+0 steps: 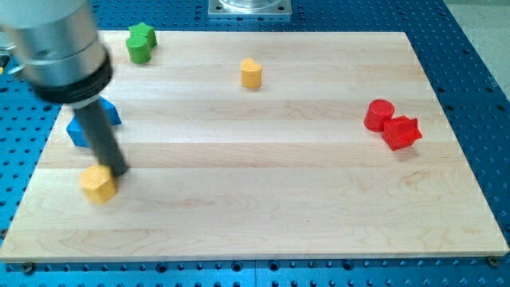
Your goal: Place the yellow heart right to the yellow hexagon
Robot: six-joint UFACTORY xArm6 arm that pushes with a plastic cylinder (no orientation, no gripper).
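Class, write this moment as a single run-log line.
tip: touching yellow hexagon, upper right | yellow heart: top centre, far from hexagon | task: not done

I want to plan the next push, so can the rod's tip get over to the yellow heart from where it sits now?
Probably yes. My tip rests against the yellow hexagon at the view's lower left, and the bare wooden board between it and the yellow heart holds no other blocks.

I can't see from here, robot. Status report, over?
My tip touching yellow hexagon, view's lower left. Yellow heart far off, top centre, not yet placed. Nothing between them.
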